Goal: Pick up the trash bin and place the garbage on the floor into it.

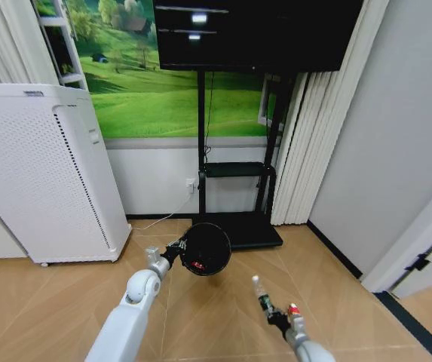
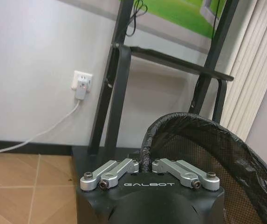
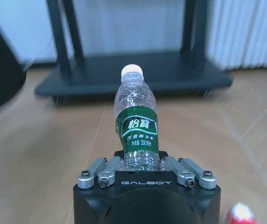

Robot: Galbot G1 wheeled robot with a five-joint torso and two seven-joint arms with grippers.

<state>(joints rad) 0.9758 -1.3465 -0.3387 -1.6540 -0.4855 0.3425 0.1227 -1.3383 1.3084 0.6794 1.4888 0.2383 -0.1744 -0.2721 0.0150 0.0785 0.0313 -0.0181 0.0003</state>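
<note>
My left gripper (image 1: 178, 248) is shut on the rim of the trash bin (image 1: 207, 248), a small black round wastebasket held above the floor (image 1: 65, 309) and tipped so its mouth faces me. Something red (image 1: 197, 265) lies inside it. In the left wrist view the left gripper (image 2: 145, 166) pinches the rim, with the mesh wall of the bin (image 2: 208, 154) beyond. My right gripper (image 1: 271, 307) is shut on a clear bottle with a green label (image 1: 258, 289), held to the right of the bin. The bottle (image 3: 136, 126) stands upright in the right gripper (image 3: 137, 164). A red-and-white can (image 3: 238, 215) lies close beside it.
A tall white perforated appliance (image 1: 50, 173) stands at the left. A black screen stand (image 1: 234, 226) with a low base is just behind the bin, and a white cable (image 2: 40, 133) runs to a wall socket. Curtains (image 1: 306, 151) and a grey wall close the right side.
</note>
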